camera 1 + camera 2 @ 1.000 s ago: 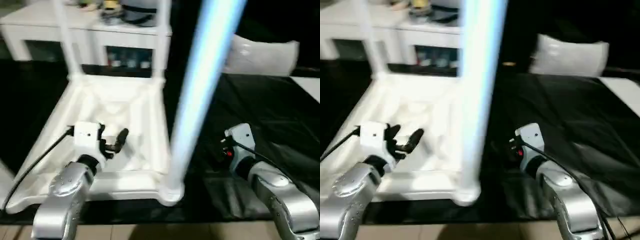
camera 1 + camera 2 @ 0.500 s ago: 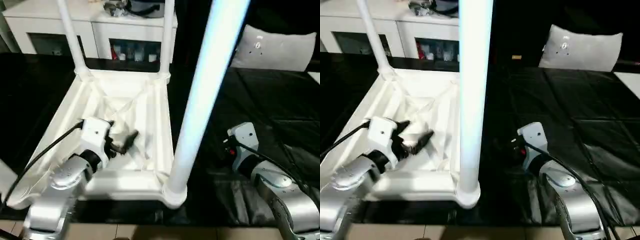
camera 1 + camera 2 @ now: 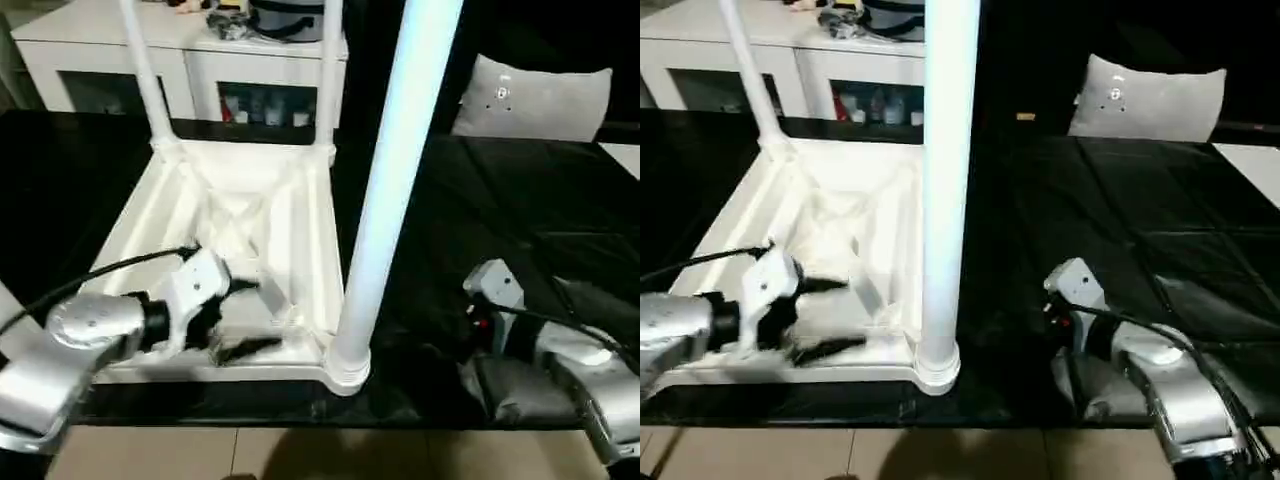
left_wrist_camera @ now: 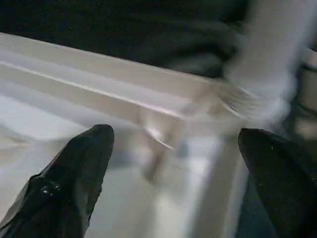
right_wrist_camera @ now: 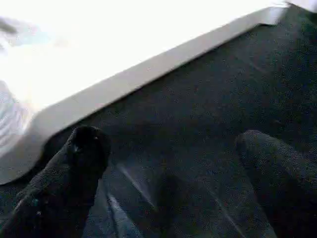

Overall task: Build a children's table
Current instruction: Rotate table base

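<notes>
Background: white cabinet (image 3: 180, 60) with cluttered top stands beyond the black-covered worktop (image 3: 520, 220); a grey pillow (image 3: 530, 97) lies far right.
Children's table (image 3: 250, 220): lies upside down on the worktop's left half, ribbed underside facing up, its long axis running away from the robot.
Legs: two thin ones rise upright from the far corner sockets; near leg (image 3: 395, 170) stands upright in the near right socket, pointing straight up.
Left pincer (image 3: 245, 318): over the tabletop's near edge, black fingers (image 4: 74, 173) spread wide, holding nothing.
Right pincer (image 5: 173, 168): low above the black cover just right of the table, fingers wide apart, empty.
Containers: cabinet compartments hold small items, too small to tell.
</notes>
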Motion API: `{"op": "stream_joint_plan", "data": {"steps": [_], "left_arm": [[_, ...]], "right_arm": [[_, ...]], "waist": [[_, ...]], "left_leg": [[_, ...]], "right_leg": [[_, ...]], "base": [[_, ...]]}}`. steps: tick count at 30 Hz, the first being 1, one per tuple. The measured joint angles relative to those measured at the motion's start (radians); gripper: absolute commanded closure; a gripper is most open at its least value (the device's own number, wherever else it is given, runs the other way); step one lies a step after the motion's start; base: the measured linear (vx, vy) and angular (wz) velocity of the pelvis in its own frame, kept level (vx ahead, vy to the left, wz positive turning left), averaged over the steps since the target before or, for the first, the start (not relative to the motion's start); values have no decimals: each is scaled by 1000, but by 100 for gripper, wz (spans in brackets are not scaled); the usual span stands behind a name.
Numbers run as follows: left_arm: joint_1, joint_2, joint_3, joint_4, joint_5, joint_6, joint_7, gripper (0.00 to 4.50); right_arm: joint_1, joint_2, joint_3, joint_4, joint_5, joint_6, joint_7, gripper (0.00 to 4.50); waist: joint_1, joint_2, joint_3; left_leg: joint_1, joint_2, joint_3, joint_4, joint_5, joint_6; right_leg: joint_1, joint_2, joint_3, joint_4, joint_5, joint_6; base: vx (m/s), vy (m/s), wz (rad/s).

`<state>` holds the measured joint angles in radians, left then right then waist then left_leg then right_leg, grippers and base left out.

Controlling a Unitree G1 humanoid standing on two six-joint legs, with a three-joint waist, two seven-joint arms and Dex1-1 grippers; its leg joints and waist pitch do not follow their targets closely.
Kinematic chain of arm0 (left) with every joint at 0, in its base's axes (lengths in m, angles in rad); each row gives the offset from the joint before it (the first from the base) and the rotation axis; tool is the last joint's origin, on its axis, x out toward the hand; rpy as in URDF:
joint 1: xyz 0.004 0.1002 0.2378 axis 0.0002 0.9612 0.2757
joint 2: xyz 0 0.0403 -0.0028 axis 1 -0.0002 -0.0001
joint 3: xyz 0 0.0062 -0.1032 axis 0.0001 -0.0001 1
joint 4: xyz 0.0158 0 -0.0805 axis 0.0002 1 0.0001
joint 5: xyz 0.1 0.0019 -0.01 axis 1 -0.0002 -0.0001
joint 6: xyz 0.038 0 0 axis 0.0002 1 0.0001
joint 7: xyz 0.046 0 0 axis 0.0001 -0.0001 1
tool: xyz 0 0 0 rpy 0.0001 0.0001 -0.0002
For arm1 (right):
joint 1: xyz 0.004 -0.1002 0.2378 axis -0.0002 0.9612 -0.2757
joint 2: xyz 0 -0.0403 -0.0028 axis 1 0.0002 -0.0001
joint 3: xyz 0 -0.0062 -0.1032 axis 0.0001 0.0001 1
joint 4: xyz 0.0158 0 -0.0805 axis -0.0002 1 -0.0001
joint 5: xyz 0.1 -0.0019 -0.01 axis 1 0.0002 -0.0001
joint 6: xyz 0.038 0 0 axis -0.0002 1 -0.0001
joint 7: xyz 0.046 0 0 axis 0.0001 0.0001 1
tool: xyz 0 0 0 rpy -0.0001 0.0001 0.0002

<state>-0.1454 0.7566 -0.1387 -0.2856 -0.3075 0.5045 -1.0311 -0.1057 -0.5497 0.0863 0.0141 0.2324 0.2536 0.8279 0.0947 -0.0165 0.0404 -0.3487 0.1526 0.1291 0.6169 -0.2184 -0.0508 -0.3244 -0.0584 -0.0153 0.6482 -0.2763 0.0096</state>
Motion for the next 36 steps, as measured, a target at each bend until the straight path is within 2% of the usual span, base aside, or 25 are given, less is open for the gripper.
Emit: {"op": "stream_joint_plan", "data": {"steps": [2,7,10,14,21,29,32,36], "left_arm": [[-56,43,-56,30,-2,6,-91,19],[-130,28,-138,137,64,-14,-129,48],[-142,9,-179,173,91,-38,-141,74],[-168,-4,-217,228,120,-61,-150,99],[-223,-47,-236,313,149,-103,-162,152],[-260,-103,-241,372,159,-119,-158,206],[-283,-137,-242,407,176,-121,-127,239],[-342,-191,-240,492,204,-131,-40,260]], "right_arm": [[-10,-25,1,-21,30,2,52,0],[-55,-10,-11,-115,109,59,75,0],[-100,-19,-30,-130,120,73,79,0],[-102,-57,-33,-129,124,94,121,0],[-85,-178,0,-171,133,182,229,0],[-80,-193,-1,-190,153,214,245,0],[-80,-193,-1,-190,152,215,235,0],[-80,-190,-1,-185,147,215,220,0]], "waist": [[6,2,0],[12,7,0],[13,7,-1],[21,8,0],[30,11,2],[34,14,3],[34,14,3],[36,15,4]], "left_leg": [[-10,0,1,0,6,8],[-11,2,3,0,4,4],[-10,2,5,0,5,4],[-11,3,7,0,5,3],[-10,6,13,0,7,3],[-10,8,16,0,8,3],[-10,9,16,0,8,3],[-10,10,16,0,9,2]], "right_leg": [[-11,0,0,0,4,-1],[-11,0,0,0,5,-2],[-11,0,0,0,6,-3],[-12,0,0,0,6,-3],[-11,-1,1,0,8,-5],[-11,-1,0,0,9,-5],[-12,-1,0,0,9,-5],[-12,-1,0,0,10,-5]], "base": [[0,0,0],[0,0,0],[0,0,0],[0,0,0],[0,0,0],[0,0,0],[0,0,0],[0,0,0]]}}
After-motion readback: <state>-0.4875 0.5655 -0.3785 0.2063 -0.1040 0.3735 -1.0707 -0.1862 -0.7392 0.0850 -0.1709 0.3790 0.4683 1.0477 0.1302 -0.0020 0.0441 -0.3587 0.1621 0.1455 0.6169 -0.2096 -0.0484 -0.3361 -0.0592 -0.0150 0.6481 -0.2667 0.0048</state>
